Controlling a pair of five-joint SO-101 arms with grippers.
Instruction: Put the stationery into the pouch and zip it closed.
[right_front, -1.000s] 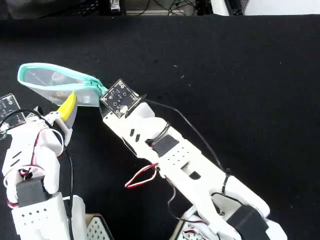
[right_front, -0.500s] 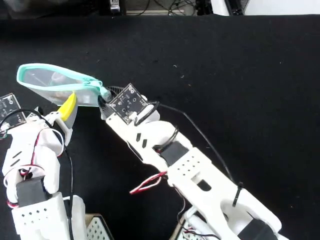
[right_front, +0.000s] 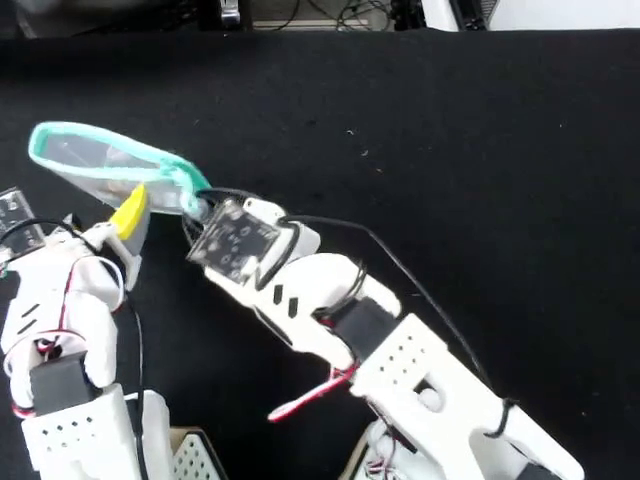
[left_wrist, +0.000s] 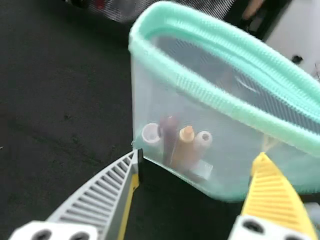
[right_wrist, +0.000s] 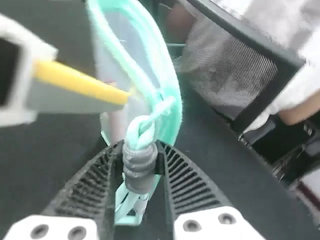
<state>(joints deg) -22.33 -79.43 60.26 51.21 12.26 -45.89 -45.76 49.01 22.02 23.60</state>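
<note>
The mint-edged clear pouch (right_front: 85, 165) stands at the table's far left, and several pens (left_wrist: 180, 145) lie inside it (left_wrist: 200, 100). My left gripper (right_front: 135, 208) holds the pouch's lower end between its grey and yellow fingers (left_wrist: 270, 195), the jaws (left_wrist: 197, 162) closed against the mesh. My right gripper (right_front: 197, 208) sits at the pouch's near right corner. It (right_wrist: 140, 150) is shut on the grey zipper pull (right_wrist: 140, 162) with its mint cord. The left gripper's yellow finger (right_wrist: 80, 82) touches the pouch's clear side.
A black cloth (right_front: 450, 150) covers the table, with open room to the right and at the back. The arms' white bases (right_front: 190, 455) stand at the front edge. Cables lie along the far edge, and a mesh chair (right_wrist: 235, 65) is behind the table.
My right gripper has swung left and towards the front with the zipper pull, its wrist turned. The pouch has tilted and shifted slightly left. The left arm barely moved.
</note>
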